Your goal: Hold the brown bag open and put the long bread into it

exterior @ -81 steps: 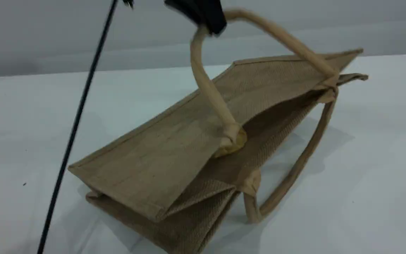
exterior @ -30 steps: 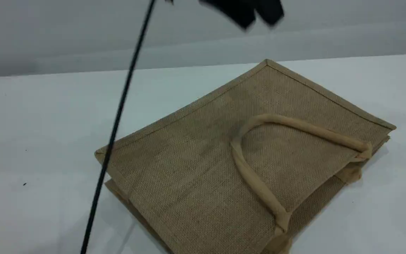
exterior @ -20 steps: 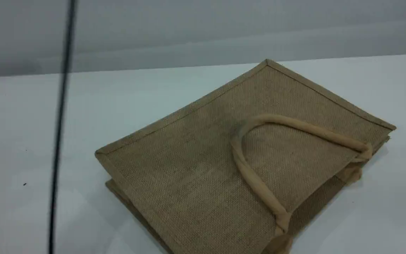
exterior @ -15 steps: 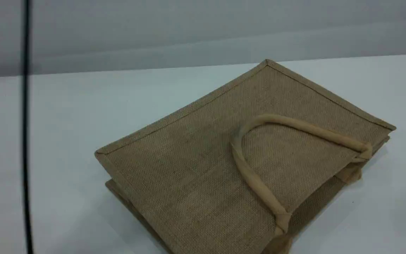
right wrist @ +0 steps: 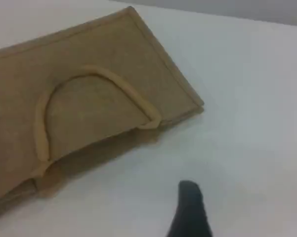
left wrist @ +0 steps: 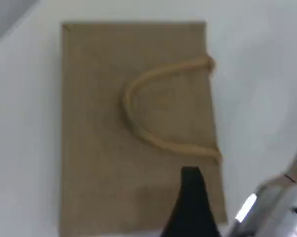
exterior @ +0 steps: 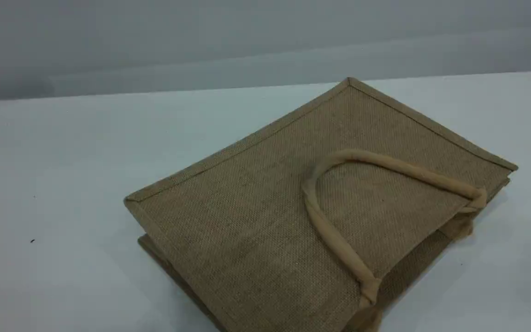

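Observation:
The brown bag (exterior: 265, 216) lies flat on its side on the white table, its mouth toward the lower right. Its upper beige handle (exterior: 334, 240) rests folded on the top panel. The long bread is out of view. Neither gripper shows in the scene view. In the left wrist view, my left gripper's black fingertip (left wrist: 190, 190) hovers above the bag (left wrist: 104, 138), near its mouth edge, holding nothing. In the right wrist view, my right gripper's fingertip (right wrist: 190, 202) hangs over bare table beside the bag (right wrist: 89, 108), also holding nothing.
The white table (exterior: 62, 175) ends at a back edge against a grey wall (exterior: 155, 41). A blurred silver part (left wrist: 279, 210) fills the lower right corner of the left wrist view.
The raised handle has been let go and the bag has dropped flat. The black gripper left through the top of the scene view, and the black cable swept left almost out of it.

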You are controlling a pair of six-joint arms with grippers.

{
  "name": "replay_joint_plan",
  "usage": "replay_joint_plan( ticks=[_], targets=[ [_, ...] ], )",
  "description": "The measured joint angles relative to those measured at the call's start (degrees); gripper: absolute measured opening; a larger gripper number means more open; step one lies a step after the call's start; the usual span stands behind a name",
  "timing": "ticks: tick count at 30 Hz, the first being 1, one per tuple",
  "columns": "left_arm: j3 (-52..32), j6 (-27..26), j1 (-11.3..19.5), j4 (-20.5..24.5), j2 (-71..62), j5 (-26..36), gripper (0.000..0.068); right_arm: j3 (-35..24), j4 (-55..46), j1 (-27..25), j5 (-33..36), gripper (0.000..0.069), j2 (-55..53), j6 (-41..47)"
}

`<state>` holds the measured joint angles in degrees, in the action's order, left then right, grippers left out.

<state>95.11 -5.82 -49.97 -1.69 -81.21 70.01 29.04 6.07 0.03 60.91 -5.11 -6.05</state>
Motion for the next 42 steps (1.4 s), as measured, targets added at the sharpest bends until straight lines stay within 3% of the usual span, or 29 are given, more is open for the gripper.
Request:
replay_joint_plan(
  ticks=[3,13,17,21,30,42],
  targets=[
    [-7.7,1.9,-1.4,0.0,5.9,-0.1,0.0499,0.0,0.0,0.0,0.1,0.0459,0.0,0.0],
    [-36.8,8.5,-1.4,0.1,30.6,-0.1,0.0499,0.0,0.0,0.0,0.2,0.0459,0.0,-0.1],
    [-48.0,11.2,-1.3,0.2,41.7,-5.0,0.0499,0.0,0.0,0.0,0.2,0.0459,0.0,0.0],
    [-57.0,12.8,-1.3,1.7,51.6,-4.8,0.0499,0.0,0.0,0.0,0.2,0.0459,0.0,0.0],
    [-65.9,12.6,-1.3,3.2,65.2,-8.9,0.0499,0.0,0.0,0.0,0.2,0.0459,0.0,0.0],
    [-66.1,12.3,-1.2,3.2,68.3,-8.1,0.0499,0.0,0.0,-0.6,0.2,0.0458,0.4,0.0]
  ],
)
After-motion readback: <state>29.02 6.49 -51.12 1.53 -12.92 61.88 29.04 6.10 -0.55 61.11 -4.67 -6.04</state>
